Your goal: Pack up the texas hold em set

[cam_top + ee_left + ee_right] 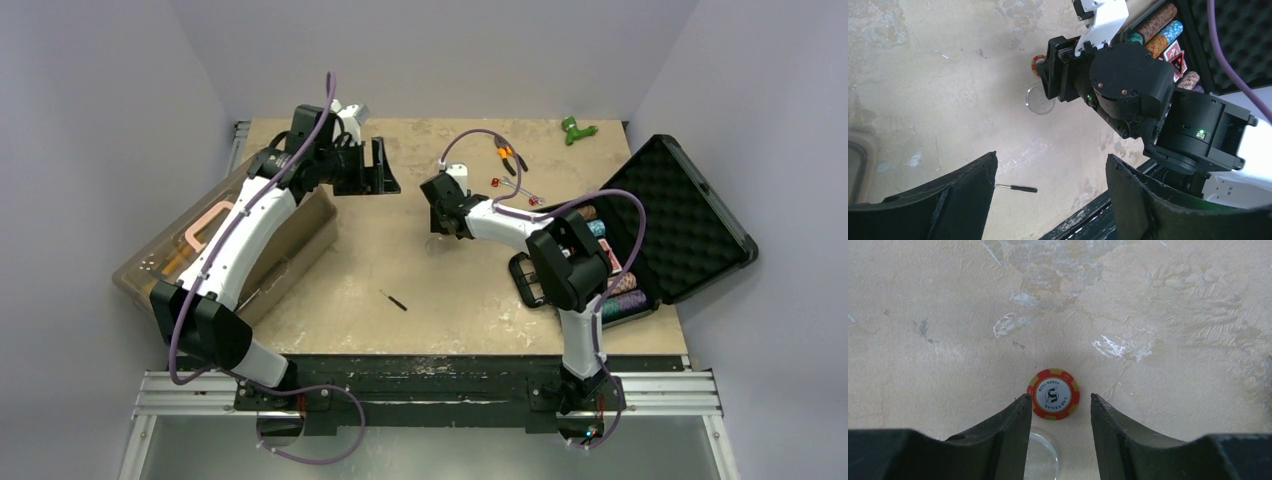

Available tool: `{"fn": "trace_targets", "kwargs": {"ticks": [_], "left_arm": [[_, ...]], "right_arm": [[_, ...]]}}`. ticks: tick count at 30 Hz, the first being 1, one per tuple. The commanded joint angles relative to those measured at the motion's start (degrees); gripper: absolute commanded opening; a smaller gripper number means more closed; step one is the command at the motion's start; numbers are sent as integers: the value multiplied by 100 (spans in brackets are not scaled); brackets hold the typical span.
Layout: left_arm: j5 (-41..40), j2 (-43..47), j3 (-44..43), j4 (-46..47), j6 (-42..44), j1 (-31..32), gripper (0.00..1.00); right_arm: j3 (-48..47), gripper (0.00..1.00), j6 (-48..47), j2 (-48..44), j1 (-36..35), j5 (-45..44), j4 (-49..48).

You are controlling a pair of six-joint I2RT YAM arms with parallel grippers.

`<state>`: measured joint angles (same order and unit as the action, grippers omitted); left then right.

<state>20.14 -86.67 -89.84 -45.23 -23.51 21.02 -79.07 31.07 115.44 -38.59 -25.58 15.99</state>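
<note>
Right wrist view: the right gripper [1059, 397] is seen part open, jaws straddling a red-and-yellow poker chip [1053, 393] that lies flat on the table [948, 315]. Nothing is clamped. Whether one finger [1003, 432] brushes the chip rim cannot be told from this angle. A clear round button [1040, 460] is seen just beside the chip, under the wrist and partly hidden by the fingers.

Top view: the black case [690, 200] lies open at the table's right edge, with its egg-crate foam lid laid back. Rows of striped chips [622, 283] are racked in its base, partly covered by the right arm. The loose chip is well apart from the case, near table centre.

The left gripper [372, 168] is held wide open with nothing in it, beside the far end of the translucent brown toolbox [145, 268]. A small black screwdriver [393, 300] lies loose between the arms.
</note>
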Motion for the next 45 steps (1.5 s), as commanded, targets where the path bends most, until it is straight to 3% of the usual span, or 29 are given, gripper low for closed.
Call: {"fn": "trace_targets", "kwargs": {"ticks": [1,17,28,36,45], "left_arm": [[698,119,164,401,-221,-370,77],[1158,-72,213,547,-321,-458,77],[1165,-136,222,551,-304,-459,77],[1206,-157,224,567,-301,-458,77],[1257,-200,240,591,-308,-458,77]], "right_arm": [[-300,43,86,139,1,-181,-78],[-294,44,63,323,0,25,-110],[-40,38,157,295,36,213,-256],[53,45,127,248,121,225,-319],[149,33,-5,-8,150,135,-405]]}}
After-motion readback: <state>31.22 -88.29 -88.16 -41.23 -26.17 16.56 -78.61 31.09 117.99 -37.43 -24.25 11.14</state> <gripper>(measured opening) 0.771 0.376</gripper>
